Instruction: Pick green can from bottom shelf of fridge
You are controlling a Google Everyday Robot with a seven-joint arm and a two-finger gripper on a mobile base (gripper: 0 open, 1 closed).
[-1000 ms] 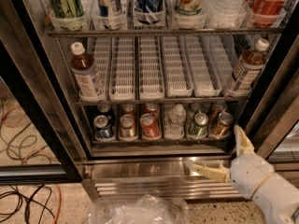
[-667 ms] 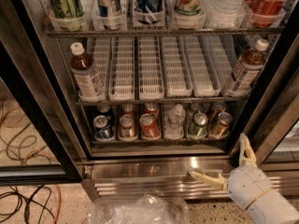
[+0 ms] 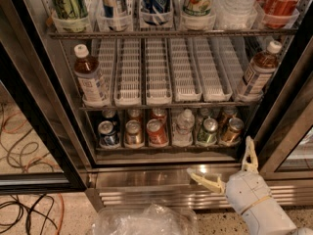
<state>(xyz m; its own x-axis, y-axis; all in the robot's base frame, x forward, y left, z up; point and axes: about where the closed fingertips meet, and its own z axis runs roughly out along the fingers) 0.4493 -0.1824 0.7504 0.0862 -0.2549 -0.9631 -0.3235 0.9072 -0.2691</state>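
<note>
A crumpled clear plastic bag (image 3: 146,222) is seen lowest in the camera view, on the speckled floor, with orange and black cables (image 3: 24,209) to its left. Just right of the bag the gripper (image 3: 219,156) is found, in front of the steel base (image 3: 146,179) of the fridge (image 3: 44,111). Its two fingers (image 3: 204,181) are spread wide, one pointed left along the base and one pointed up; nothing is held between them.

On the bottom shelf (image 3: 166,148) six drinks are counted in the front row, from the left: one blue can (image 3: 107,134), one bronze can (image 3: 133,132), one red can (image 3: 156,132), one small clear bottle (image 3: 183,126), the green can (image 3: 208,131) and a second bronze can. The green can stands second from the right, up and left of the gripper and apart from it. More cans are partly hidden behind the row.

On the shelf above, two brown bottles (image 3: 90,80) are set, one at each end, with four white lanes (image 3: 159,72) between them. On the top shelf (image 3: 171,33) the lower ends of six drinks are shown
</note>
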